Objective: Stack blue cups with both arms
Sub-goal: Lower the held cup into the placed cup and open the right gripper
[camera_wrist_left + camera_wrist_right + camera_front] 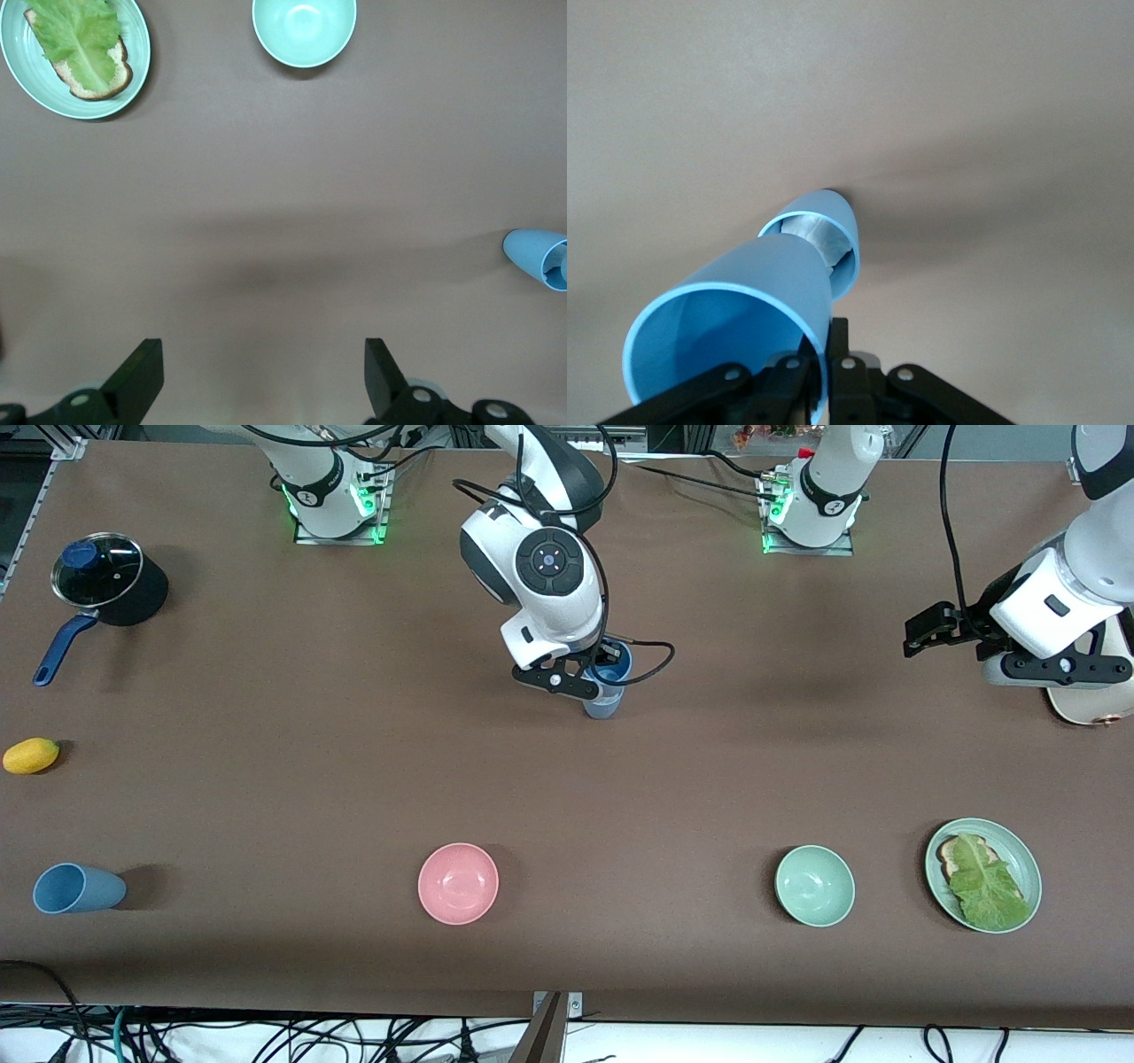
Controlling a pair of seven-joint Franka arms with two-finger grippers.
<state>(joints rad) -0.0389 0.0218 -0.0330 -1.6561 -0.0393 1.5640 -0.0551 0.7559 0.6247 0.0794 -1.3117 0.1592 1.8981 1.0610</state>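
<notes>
My right gripper (596,678) is shut on the rim of a blue cup (613,666), one finger inside and one outside. It holds this cup tilted, with its base at the mouth of a second blue cup (602,706) that stands upright at mid-table. The right wrist view shows my right gripper (830,335), the held cup (735,310) and the lower cup's rim (837,221). A third blue cup (77,888) lies on its side toward the right arm's end, near the front camera. My left gripper (923,634) (264,381) waits open and empty over the left arm's end of the table.
A pink bowl (458,883), a pale green bowl (814,886) (304,31) and a green plate (1028,868) (137,62) with bread and lettuce line the near edge. A lidded black pot (106,580) and a yellow fruit (31,755) sit toward the right arm's end. A pale board (1094,701) lies under the left arm.
</notes>
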